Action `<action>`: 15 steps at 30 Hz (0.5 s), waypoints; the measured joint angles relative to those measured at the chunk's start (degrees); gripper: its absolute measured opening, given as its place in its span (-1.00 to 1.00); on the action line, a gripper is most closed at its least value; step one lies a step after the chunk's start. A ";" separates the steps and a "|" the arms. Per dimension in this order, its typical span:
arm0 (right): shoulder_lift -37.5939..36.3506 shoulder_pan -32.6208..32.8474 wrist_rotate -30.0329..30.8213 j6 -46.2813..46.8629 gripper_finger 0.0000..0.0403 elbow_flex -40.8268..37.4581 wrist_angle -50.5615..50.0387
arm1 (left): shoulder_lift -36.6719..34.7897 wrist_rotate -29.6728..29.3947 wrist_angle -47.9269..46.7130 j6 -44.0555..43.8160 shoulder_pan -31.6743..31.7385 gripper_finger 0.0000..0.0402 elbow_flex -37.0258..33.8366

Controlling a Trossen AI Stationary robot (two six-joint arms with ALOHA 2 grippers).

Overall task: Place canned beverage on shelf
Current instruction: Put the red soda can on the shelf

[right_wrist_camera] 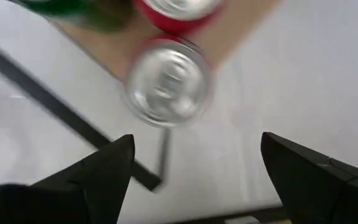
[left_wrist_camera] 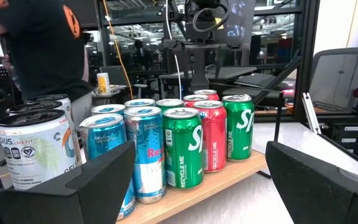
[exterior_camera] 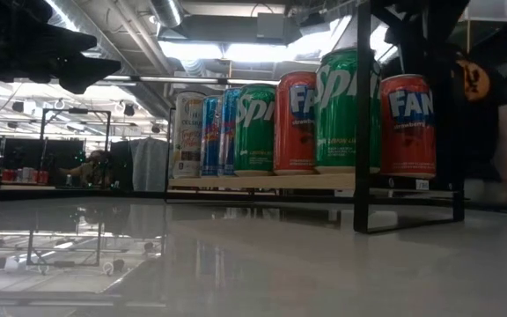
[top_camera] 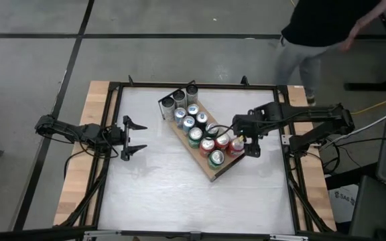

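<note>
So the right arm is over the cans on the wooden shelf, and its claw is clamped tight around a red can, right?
Not quite. The right gripper is over the cans on the shelf, but its fingers stand open with nothing between them. The right wrist view shows the red can clear beyond the fingers.

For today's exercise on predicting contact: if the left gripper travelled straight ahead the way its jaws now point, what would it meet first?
The left gripper, jaws open, points across the bare white table toward the shelf. Probably it would first meet a green can along the shelf's near side, though depth is hard to judge.
</note>
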 joint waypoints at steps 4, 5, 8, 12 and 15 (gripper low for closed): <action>-0.38 0.00 6.93 -0.06 0.69 -0.37 -3.58 | 0.00 0.02 -0.02 -0.06 0.00 0.76 0.00; -0.61 0.00 8.20 -0.06 0.69 -0.67 -4.08 | 0.00 0.02 -0.02 -0.07 0.00 0.76 0.00; -0.98 -0.50 10.32 -0.58 0.69 -1.81 -4.85 | 0.02 0.02 -0.02 -0.09 0.00 0.76 0.00; -1.01 -2.49 10.55 -1.27 0.69 -3.20 -4.54 | 0.02 0.02 -0.02 -0.11 0.00 0.76 0.00; -1.19 -4.77 10.65 -3.00 0.69 -4.99 -4.09 | 0.02 0.02 -0.02 -0.13 -0.01 0.76 0.00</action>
